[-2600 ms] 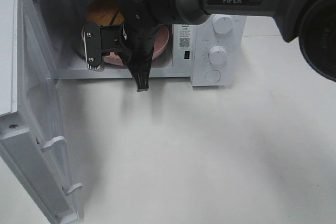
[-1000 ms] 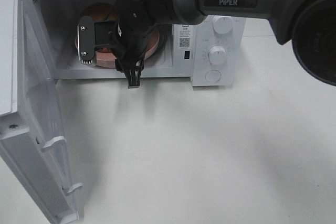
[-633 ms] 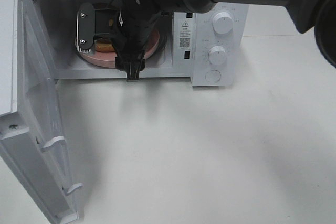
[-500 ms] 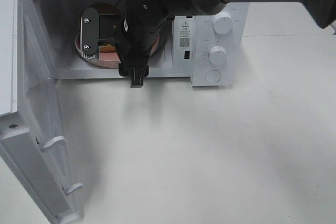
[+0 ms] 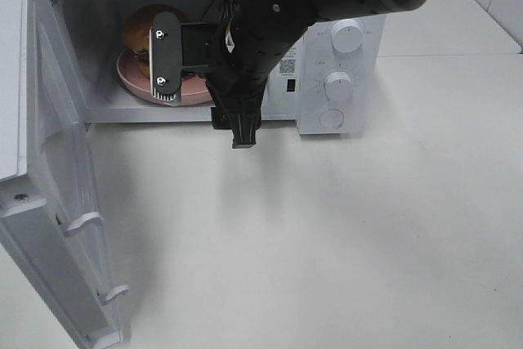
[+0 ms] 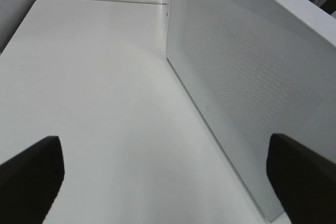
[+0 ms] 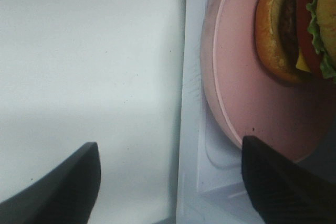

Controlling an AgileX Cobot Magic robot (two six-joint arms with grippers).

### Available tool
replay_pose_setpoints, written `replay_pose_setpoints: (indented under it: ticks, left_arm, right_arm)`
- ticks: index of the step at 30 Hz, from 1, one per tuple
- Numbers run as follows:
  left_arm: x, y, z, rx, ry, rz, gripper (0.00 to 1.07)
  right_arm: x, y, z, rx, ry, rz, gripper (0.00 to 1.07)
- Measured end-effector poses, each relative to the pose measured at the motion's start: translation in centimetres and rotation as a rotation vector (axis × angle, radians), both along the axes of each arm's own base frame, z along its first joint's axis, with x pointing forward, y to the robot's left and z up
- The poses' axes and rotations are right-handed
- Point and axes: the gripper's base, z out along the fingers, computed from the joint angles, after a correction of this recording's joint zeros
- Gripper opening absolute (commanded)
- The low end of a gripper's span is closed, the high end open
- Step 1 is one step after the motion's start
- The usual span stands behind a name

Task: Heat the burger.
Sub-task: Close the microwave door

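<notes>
Well, the microwave's door hangs wide open at its left. The left tool waits outside that door, jaws spread and empty, likely placed to swing it shut. Inside the microwave the burger sits on its pink plate, ready for heating. At the microwave's mouth the right tool stands open, gripping nothing; its arm blocks the door's path. The knobs wait rightmost.
</notes>
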Motion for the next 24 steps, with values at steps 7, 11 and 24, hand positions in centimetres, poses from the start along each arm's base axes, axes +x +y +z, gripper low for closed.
replay_pose_setpoints:
  ticks: [7, 11, 24]
  left_arm:
    - [0.0, 0.0, 0.0, 0.0, 0.0, 0.0, 0.98]
    - [0.0, 0.0, 0.0, 0.0, 0.0, 0.0, 0.98]
    - [0.0, 0.0, 0.0, 0.0, 0.0, 0.0, 0.98]
  right_arm:
    - [-2.5, -2.2, 1.4, 0.07, 0.029, -0.095, 0.73]
    - [-3.4, -3.1, 1.7, 0.09, 0.046, -0.132, 0.73]
    - [-8.9, -8.2, 1.9, 0.242, 0.182, -0.448, 0.73]
